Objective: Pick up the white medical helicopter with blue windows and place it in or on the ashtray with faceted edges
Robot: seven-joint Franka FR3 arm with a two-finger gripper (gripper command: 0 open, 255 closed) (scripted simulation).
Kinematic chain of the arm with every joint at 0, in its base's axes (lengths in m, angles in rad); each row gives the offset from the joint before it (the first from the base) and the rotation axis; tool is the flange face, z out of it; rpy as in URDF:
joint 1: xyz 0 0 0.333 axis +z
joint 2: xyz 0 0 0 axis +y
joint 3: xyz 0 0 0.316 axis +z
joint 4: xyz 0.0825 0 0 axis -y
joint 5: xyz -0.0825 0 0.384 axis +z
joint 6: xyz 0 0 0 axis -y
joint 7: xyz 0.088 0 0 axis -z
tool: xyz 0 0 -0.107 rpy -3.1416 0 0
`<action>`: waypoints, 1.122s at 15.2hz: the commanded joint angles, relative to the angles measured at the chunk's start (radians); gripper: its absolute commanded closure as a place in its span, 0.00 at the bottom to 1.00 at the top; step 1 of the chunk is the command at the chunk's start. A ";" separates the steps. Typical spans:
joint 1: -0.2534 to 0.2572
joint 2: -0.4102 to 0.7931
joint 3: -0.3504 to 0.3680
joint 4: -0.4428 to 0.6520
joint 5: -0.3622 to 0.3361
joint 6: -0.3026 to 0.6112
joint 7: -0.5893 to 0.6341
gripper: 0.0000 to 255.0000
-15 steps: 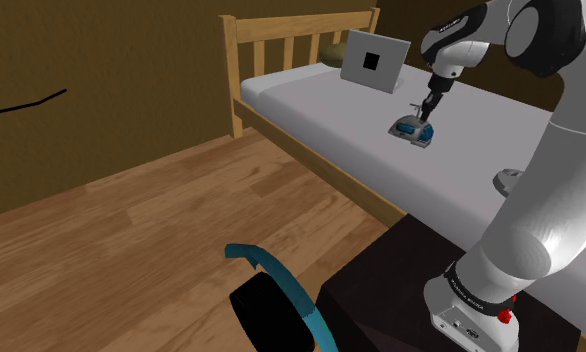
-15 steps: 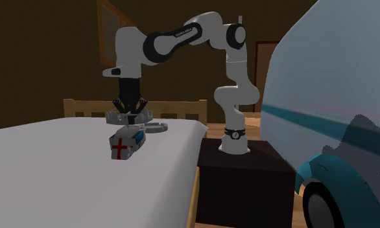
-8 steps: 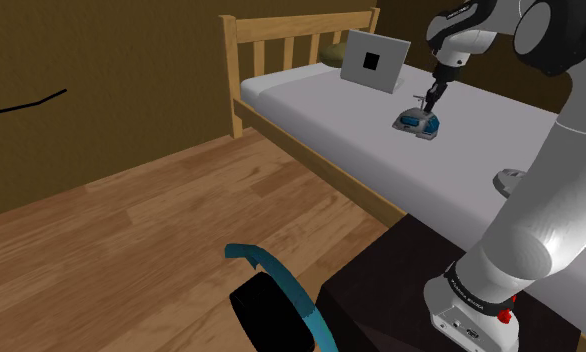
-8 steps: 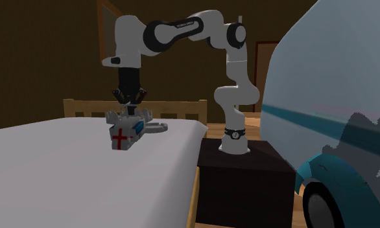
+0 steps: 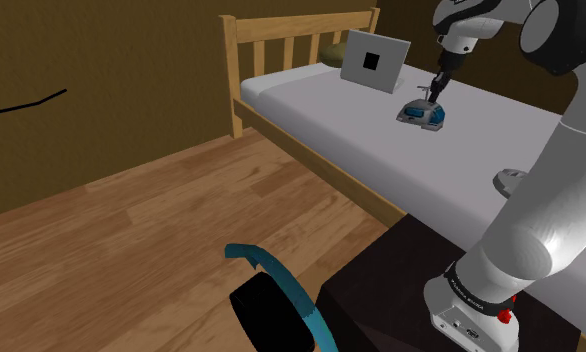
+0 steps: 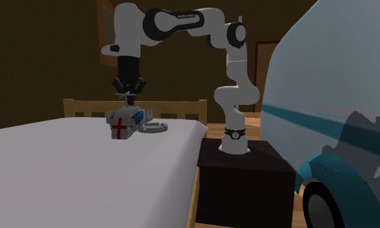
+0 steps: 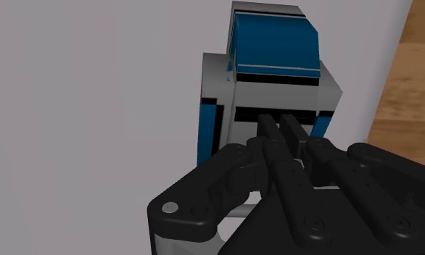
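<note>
- At the second exterior view's left, the gripper (image 6: 129,97) is pinching a thin part on top of the white helicopter (image 6: 122,123). Its fingers are drawn almost together. The toy is hanging tilted, red cross outward, and seems to be sitting just clear of the bed (image 6: 65,175).
- Right of it in that view, the grey ashtray (image 6: 155,125) is lying near the mattress edge.
- With so narrow a hold, the body is likely to swing or twist. The carry is calling for a slow, level sweep.
- Lowering should be going on until the toy is resting in the dish, and only then should the fingers be parting.
- The second exterior view is making toy and dish look nearly touching. The shoulder view is showing the helicopter (image 5: 422,113) under the gripper (image 5: 436,88), with the ashtray (image 5: 508,180) well apart from it, partly behind the arm.
- The wrist view is revealing the fingers (image 7: 267,130) meeting over the roof of the helicopter (image 7: 273,65), whose blue windows are facing up.
</note>
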 commanded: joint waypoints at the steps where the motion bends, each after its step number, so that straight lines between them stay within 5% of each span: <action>1: -0.001 -0.005 -0.002 0.027 -0.004 -0.030 0.002 1.00; 17: -0.096 -0.383 -0.107 -0.259 -0.266 -0.027 -0.122 1.00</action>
